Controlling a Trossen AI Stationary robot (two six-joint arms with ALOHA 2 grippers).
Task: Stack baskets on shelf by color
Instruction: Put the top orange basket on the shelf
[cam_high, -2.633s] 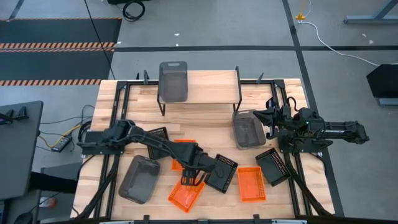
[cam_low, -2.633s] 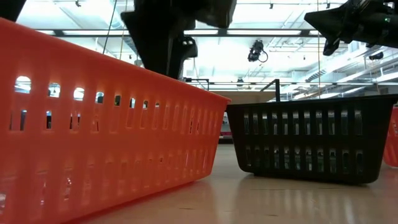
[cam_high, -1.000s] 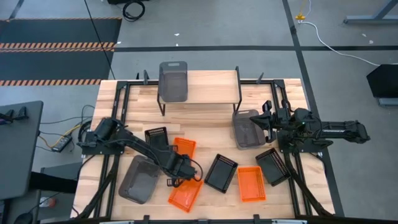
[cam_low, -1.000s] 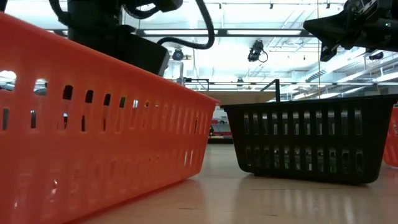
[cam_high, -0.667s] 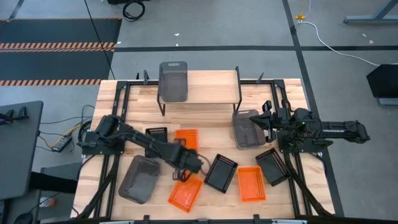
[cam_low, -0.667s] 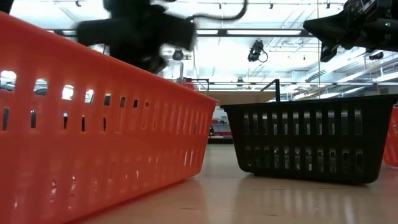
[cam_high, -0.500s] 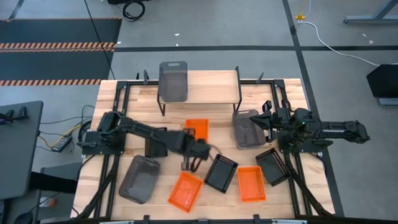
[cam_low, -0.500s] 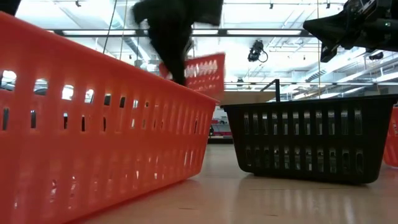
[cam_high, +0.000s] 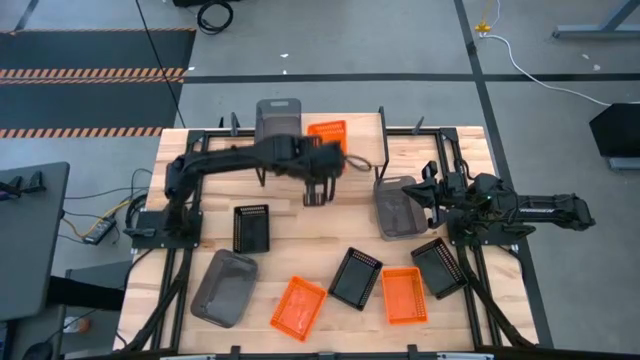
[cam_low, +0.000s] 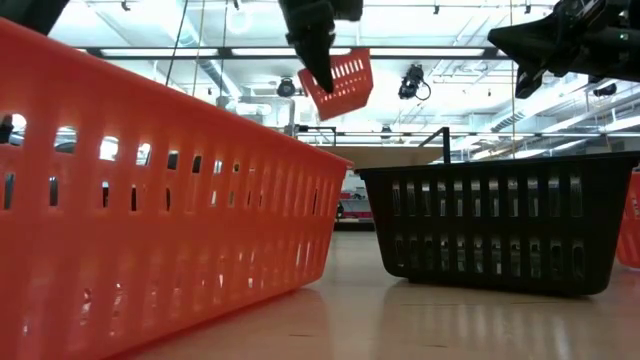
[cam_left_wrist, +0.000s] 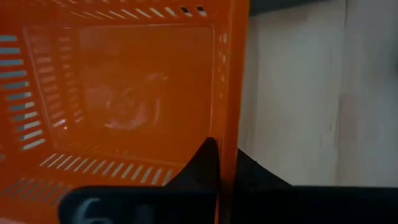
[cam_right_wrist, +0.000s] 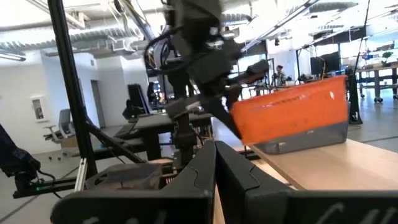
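Observation:
An orange basket (cam_high: 328, 134) hangs tilted over the shelf (cam_high: 355, 141), just right of the grey basket (cam_high: 278, 126) that stands on the shelf's left end. My left gripper (cam_low: 322, 74) is shut on the orange basket, which also shows high up in the low view (cam_low: 342, 84) and fills the left wrist view (cam_left_wrist: 124, 93). My right gripper (cam_right_wrist: 216, 152) waits shut at the table's right, next to a grey basket (cam_high: 397, 207) resting on the tabletop. My left gripper straddles one wall of the orange basket at its rim (cam_left_wrist: 231, 134), near a corner, one finger (cam_left_wrist: 208, 163) inside and one (cam_left_wrist: 252, 169) outside. The fingers slant down from above. The basket hangs lifted clear and tilted, its open side toward the gripper.
Loose on the tabletop are three black baskets (cam_high: 251, 227) (cam_high: 356, 277) (cam_high: 438, 267), two orange ones (cam_high: 298, 307) (cam_high: 404, 295) and two grey ones (cam_high: 225, 288). The shelf's right part shows bare wood (cam_high: 365, 128).
My left gripper has risen from the middle of the table and swung toward the far edge, carrying the orange basket with it. The basket has been lifted clear of the tabletop and now hangs tilted above the shelf.

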